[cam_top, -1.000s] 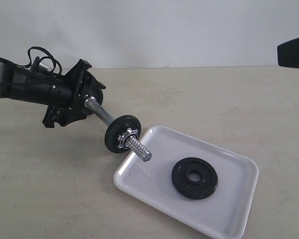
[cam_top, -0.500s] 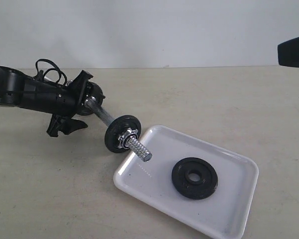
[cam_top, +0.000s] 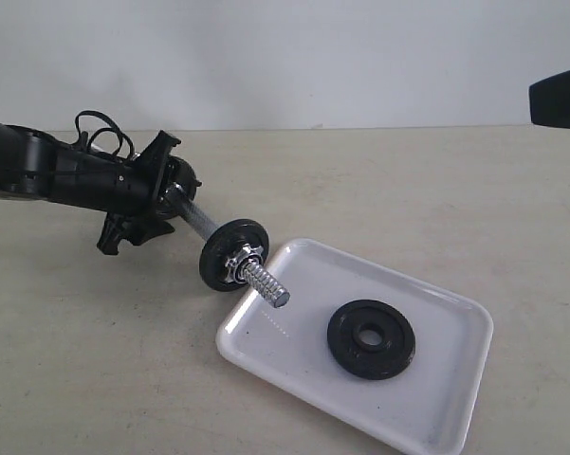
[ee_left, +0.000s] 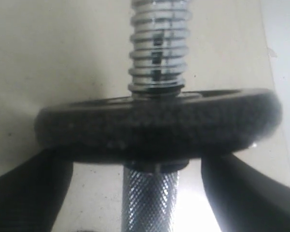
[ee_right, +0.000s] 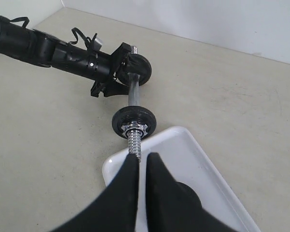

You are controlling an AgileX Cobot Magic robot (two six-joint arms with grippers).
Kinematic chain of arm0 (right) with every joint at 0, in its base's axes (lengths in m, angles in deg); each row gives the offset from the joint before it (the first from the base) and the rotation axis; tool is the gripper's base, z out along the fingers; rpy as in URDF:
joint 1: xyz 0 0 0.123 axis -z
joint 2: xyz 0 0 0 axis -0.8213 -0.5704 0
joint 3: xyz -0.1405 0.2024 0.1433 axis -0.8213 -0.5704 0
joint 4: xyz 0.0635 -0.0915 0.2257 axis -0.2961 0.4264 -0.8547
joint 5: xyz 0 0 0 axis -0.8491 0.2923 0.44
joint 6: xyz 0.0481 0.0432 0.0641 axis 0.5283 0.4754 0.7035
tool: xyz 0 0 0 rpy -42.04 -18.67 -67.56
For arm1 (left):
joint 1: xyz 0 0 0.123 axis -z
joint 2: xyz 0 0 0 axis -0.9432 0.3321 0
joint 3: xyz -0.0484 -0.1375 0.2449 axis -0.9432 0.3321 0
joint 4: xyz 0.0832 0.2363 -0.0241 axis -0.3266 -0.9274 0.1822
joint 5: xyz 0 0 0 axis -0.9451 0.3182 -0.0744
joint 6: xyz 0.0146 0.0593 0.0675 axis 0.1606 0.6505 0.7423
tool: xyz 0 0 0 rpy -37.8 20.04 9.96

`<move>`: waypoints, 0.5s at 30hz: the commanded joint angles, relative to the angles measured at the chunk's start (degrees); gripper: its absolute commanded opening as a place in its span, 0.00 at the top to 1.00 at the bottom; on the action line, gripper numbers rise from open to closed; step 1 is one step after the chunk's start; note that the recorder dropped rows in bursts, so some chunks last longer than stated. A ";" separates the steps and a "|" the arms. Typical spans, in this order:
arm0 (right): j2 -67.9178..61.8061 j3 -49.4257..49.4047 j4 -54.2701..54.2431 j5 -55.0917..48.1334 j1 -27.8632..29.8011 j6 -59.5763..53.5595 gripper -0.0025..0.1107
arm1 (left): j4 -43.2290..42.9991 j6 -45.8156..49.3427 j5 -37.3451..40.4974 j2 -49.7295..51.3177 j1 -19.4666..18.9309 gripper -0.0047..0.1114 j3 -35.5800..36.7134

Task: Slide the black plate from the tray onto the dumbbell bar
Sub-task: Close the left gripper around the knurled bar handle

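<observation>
Plate (cam_top: 371, 339) flat on tray (cam_top: 294, 353); bar (cam_top: 201, 224) tip over its corner.
Left gripper (cam_top: 144, 194) spread around the bar, right gripper (ee_right: 141, 164) closed and empty; a nut (cam_top: 239, 261) sits on the thread.

Black plate (cam_top: 371, 339): matte black, even tone, no markings seen.
Tray (cam_top: 446, 379): glossy white, with pale glare at its left corner.
Dumbbell bar (cam_top: 199, 223): bright chrome. The threaded end shows ringed silver bands and the grip a fine crosshatch knurl.
Collar nut (cam_top: 239, 261): silver.
Mounted disc (cam_top: 211, 258): black, possibly faintly pebbled, though the left wrist view is blurred.
Tabletop (cam_top: 436, 199): beige, lightly speckled.
Wall (cam_top: 313, 57): plain pale grey-white.
Left end effector (cam_top: 142, 194) and right end effector (ee_right: 142, 159): both black.
</observation>
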 commanded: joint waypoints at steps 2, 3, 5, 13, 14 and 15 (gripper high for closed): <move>-0.01 -0.13 -0.60 0.41 0.05 -0.61 0.95 | 0.24 2.37 -3.04 0.21 0.23 0.36 -0.25; -0.01 -0.13 -0.60 0.41 0.05 -0.61 0.95 | 0.24 3.01 -3.30 0.21 0.23 0.36 -0.25; -0.01 -0.13 -0.60 0.41 0.05 -0.61 0.95 | 0.24 3.12 -3.30 0.21 0.23 0.38 -0.25; -0.01 -0.13 -0.60 0.86 0.05 -0.61 0.95 | 0.24 3.45 -1.11 0.21 0.23 0.64 -0.25; -0.01 -0.13 -0.60 0.86 0.05 -0.61 0.95 | 0.39 3.45 -0.58 0.21 0.23 0.68 -0.25; -0.01 -0.13 -0.60 0.86 0.05 -0.61 0.95 | 0.90 3.45 -0.28 0.21 0.23 0.71 -0.25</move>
